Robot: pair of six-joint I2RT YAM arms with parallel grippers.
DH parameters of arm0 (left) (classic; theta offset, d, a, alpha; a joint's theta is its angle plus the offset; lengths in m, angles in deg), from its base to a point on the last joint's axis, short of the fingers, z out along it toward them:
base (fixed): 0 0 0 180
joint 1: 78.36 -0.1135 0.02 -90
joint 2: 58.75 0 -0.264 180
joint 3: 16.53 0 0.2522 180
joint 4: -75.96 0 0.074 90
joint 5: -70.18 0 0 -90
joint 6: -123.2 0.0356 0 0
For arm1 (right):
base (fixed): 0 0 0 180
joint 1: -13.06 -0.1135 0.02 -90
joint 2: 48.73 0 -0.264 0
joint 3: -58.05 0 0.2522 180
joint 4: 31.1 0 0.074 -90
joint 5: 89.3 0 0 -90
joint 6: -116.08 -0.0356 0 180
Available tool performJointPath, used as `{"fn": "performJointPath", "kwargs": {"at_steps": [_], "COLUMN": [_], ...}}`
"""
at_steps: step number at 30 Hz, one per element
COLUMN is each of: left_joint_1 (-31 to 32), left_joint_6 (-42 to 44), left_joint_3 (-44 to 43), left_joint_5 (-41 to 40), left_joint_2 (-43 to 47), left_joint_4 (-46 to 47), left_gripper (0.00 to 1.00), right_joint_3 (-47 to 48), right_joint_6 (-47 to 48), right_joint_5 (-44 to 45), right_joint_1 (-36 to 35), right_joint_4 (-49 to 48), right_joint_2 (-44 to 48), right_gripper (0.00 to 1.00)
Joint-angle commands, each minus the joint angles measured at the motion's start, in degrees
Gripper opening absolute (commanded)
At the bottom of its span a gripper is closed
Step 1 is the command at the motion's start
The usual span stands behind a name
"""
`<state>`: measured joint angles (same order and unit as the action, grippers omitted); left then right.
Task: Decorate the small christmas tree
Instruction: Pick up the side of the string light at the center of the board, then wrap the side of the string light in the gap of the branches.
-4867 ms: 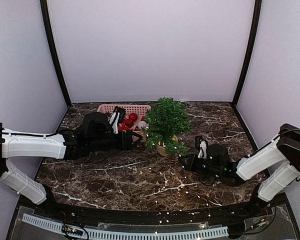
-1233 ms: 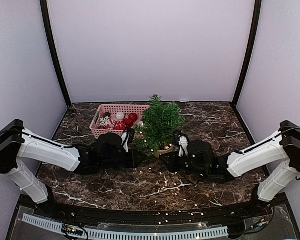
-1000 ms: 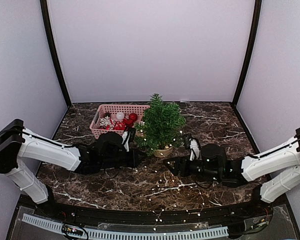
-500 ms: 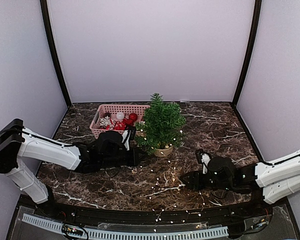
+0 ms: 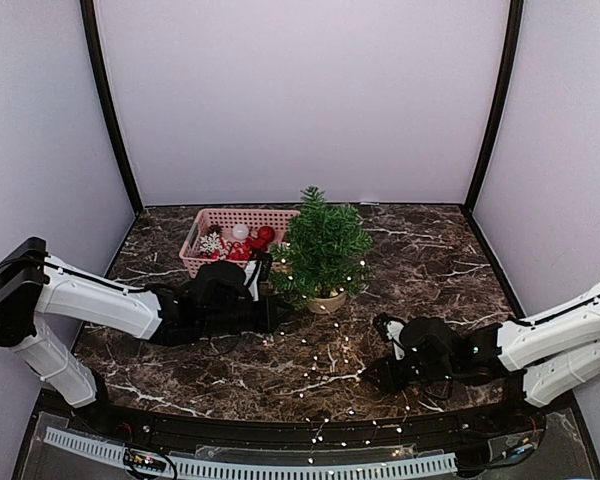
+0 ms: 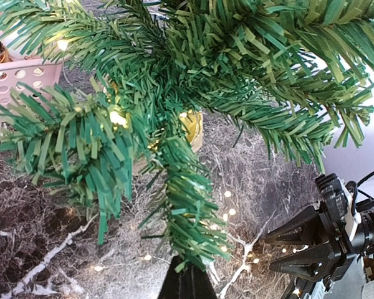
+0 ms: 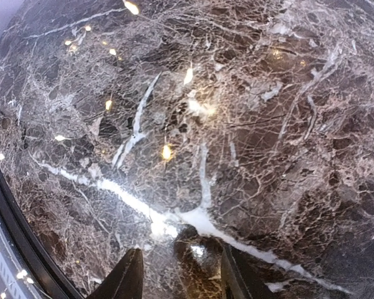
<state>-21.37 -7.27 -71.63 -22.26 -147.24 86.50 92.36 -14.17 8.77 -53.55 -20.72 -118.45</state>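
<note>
A dark marble desk (image 5: pixel 450 260) sits inside pale lilac walls (image 5: pixel 300 100). The small christmas tree (image 5: pixel 323 245) stands upright mid-desk, just right of a pink basket (image 5: pixel 242 215). Only the left wrist view shows the left pincer (image 6: pixel 187 283) closed at a low branch tip. The right pincer (image 7: pixel 181 255) hangs partly open above marble strewn with fairy lights (image 5: pixel 330 376).
</note>
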Motion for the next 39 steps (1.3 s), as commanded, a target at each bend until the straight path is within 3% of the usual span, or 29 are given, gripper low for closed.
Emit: {"fn": "performJointPath", "kwargs": {"at_steps": [1, 4, 8, 14, 19, 31, 35, 39], "left_joint_1": [-0.6, -0.75, -1.29, -3.76, -4.71, -5.88, -6.18, -6.4], "left_joint_6": [1.39, 1.49, 2.4, 5.66, 8.1, 9.52, 9.74, 10.03], "left_joint_3": [-1.9, -1.83, -1.74, -0.84, -1.29, -1.8, -1.81, -1.81], "left_joint_5": [0.11, 0.08, -0.36, 1.58, 2.27, 1.75, 1.34, 0.82], "left_joint_2": [1.24, 1.42, 1.95, 2.43, 2.17, 2.16, 2.24, 2.42], "left_joint_4": [-0.75, -1.02, -1.98, -2.49, -3.15, -3.71, -3.77, -3.92], "left_gripper": [0.0, 0.0, 0.0, 0.0, 0.0, 0.0, 0.0, 0.0], "right_joint_3": [2.29, 3.32, 5.23, 13.91, 20.43, 28.66, 30.09, 32.17], "right_joint_6": [3.98, 5.08, 4.95, 4.76, 6.27, 10.37, 9.9, 10.5], "right_joint_5": [-3.94, -4.41, -2.19, 5.86, 7.43, -10.41, -8.54, 0.09], "right_joint_1": [-0.41, -0.52, -0.48, -0.53, -0.51, -0.53, -0.5, -0.52], "right_joint_4": [0.74, 0.92, 2.29, 11.81, 14.62, 7.18, 1.29, 0.73], "right_joint_2": [-2.35, -3.77, -3.14, 4.59, 8.64, 8.96, 9.31, 7.21], "right_gripper": [0.43, 0.35, 0.01, 0.0, 0.0, 0.0, 0.0, 0.0]}}
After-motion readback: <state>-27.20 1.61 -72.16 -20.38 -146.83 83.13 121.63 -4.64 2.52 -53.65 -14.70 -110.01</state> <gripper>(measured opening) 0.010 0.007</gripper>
